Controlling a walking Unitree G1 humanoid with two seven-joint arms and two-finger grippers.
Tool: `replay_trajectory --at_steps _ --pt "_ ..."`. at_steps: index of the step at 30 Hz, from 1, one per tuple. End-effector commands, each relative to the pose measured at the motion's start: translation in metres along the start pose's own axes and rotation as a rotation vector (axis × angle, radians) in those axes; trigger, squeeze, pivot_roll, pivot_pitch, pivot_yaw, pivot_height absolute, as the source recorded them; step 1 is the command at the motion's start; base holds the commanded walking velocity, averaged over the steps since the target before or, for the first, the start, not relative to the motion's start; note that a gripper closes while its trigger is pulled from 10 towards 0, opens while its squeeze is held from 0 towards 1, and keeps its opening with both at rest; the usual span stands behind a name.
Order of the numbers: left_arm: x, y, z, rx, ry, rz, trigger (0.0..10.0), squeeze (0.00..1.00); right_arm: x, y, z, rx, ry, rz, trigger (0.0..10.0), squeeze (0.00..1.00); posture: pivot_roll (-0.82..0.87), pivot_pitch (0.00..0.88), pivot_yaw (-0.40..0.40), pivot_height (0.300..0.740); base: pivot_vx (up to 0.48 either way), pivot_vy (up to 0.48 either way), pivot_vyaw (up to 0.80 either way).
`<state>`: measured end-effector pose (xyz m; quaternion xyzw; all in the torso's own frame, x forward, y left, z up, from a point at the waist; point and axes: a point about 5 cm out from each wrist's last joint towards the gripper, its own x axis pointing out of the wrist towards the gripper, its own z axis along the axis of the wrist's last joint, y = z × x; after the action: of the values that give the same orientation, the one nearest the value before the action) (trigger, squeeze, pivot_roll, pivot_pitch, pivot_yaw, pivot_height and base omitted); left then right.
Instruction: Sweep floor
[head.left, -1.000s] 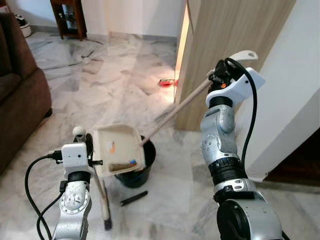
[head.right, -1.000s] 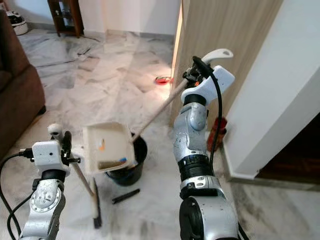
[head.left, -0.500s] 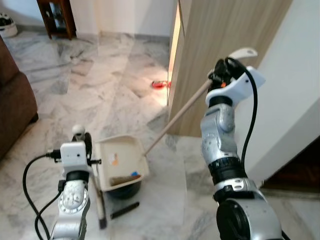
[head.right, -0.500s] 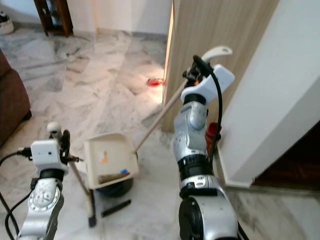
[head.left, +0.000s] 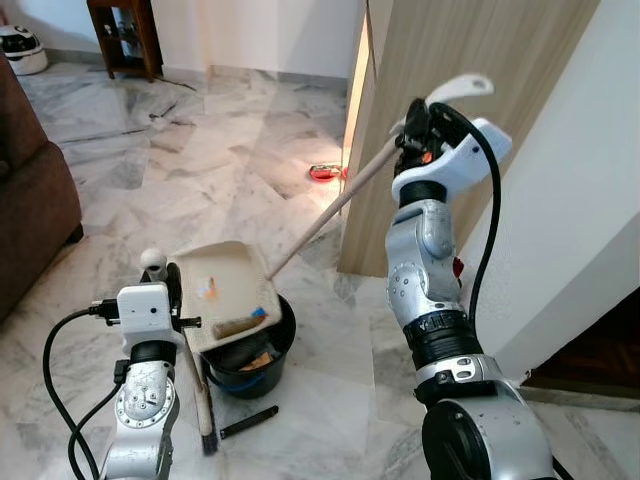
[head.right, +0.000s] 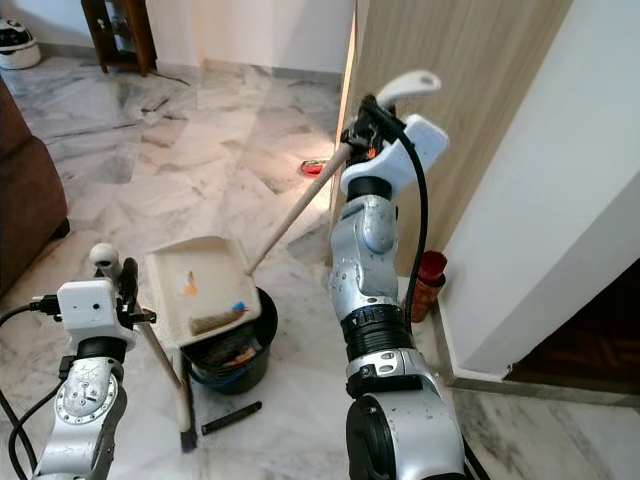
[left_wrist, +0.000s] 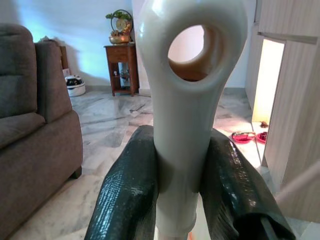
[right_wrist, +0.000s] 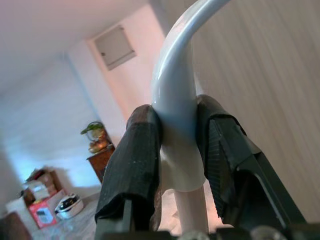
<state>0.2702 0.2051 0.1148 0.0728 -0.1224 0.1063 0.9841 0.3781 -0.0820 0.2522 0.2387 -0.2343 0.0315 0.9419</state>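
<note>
A cream plastic dustpan (head.left: 228, 290) is tilted over a round black bucket (head.left: 250, 365); its wooden pole is clamped by the right hand (right_wrist: 176, 150), a glossy broom handle (left_wrist: 187, 125) by the left hand (left_wrist: 185, 200).

Grey-veined marble floor (head.left: 250, 140); brown sofa (head.left: 30, 200) at left, dark wooden cabinet (head.left: 125, 35) far, wood-panelled wall (head.left: 470, 40) at right.

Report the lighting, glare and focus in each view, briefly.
Eye views: sharp, daylit, glare on the marble floor by the door gap. Left wrist view: soft broom handle, background clear. Right wrist view: dustpan handle glossy, room behind hazy and bluish.
</note>
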Motion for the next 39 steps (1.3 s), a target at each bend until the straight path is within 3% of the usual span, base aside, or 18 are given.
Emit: replay_trajectory --at_steps 1,11,15,21,30,39 --pt "0.002 -0.001 0.01 -0.009 -0.052 -0.008 10.0 0.0 0.002 0.014 0.019 0.021 -0.107 0.065 10.0 0.0 0.12 0.0 -0.078 0.74 0.0 0.0 0.0" --pt "0.001 -0.003 0.009 -0.011 -0.053 -0.012 10.0 0.0 -0.008 0.035 0.018 0.071 -0.109 0.171 10.0 0.0 0.12 0.0 -0.084 0.74 0.0 0.0 0.0" --pt "0.001 -0.003 0.009 -0.009 -0.054 -0.011 10.0 0.0 -0.01 0.035 0.015 0.107 -0.086 0.157 10.0 0.0 0.12 0.0 -0.086 0.74 0.0 0.0 0.0" --pt "0.001 -0.003 0.009 -0.004 -0.052 -0.009 10.0 0.0 -0.01 0.032 0.013 0.089 -0.072 0.129 10.0 0.0 0.12 0.0 -0.089 0.74 0.0 0.0 0.0" --pt "0.0 -0.003 0.008 -0.006 -0.05 -0.009 10.0 0.0 -0.013 0.04 0.007 0.171 -0.017 0.199 10.0 0.0 0.12 0.0 -0.09 0.74 0.0 0.0 0.0" --pt "0.0 -0.002 0.007 -0.009 -0.043 -0.004 10.0 0.0 -0.013 0.042 0.006 0.176 -0.01 0.214 10.0 0.0 0.12 0.0 -0.091 0.74 0.058 0.0 0.0"
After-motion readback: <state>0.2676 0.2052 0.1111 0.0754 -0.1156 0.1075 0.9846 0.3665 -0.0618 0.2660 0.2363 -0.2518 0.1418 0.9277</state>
